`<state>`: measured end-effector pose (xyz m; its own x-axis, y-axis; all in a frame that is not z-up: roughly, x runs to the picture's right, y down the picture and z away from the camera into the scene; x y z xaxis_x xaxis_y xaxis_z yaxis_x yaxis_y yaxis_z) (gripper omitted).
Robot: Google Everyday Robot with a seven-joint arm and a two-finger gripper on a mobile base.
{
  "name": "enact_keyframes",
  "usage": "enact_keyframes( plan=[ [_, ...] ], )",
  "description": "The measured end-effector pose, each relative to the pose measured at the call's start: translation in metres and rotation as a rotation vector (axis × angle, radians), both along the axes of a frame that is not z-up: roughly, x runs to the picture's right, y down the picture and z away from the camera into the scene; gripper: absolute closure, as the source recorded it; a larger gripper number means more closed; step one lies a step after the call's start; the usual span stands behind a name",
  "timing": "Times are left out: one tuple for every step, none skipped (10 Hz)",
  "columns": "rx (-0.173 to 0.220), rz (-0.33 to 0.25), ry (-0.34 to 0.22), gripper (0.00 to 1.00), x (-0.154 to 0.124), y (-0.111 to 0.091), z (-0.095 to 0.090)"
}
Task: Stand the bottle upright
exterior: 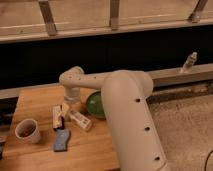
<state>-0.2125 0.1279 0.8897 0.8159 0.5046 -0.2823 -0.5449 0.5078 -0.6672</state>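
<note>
A pale bottle lies on its side on the wooden table, between a green bowl and a snack packet. My gripper hangs from the arm's wrist just above and behind the bottle's left end, low over the table. The big white arm covers the table's right side.
A white cup with dark contents stands at the front left. A blue sponge lies in front of the bottle. A small upright bottle stands on the ledge far right. A dark wall runs behind the table.
</note>
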Motion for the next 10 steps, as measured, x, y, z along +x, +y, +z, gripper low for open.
enact_keyframes(
  plan=[
    [-0.008,-0.003,-0.003,0.2,-0.002,0.003,0.001],
    [-0.014,-0.005,-0.006,0.2,-0.004,0.006,0.003],
    [-0.023,-0.008,-0.01,0.2,-0.006,0.009,0.004],
    [-0.028,-0.009,-0.012,0.2,-0.006,0.01,0.006],
    [-0.035,-0.013,-0.015,0.2,-0.008,0.013,0.007],
    [-0.041,-0.018,-0.018,0.21,-0.01,0.015,0.007],
    [-0.045,-0.023,-0.022,0.27,-0.011,0.017,0.007],
    [-0.044,-0.024,-0.022,0.35,-0.01,0.016,0.007],
    [-0.044,-0.025,-0.023,0.47,-0.01,0.015,0.006],
    [-0.043,-0.026,-0.025,0.58,-0.011,0.014,0.005]
  ],
)
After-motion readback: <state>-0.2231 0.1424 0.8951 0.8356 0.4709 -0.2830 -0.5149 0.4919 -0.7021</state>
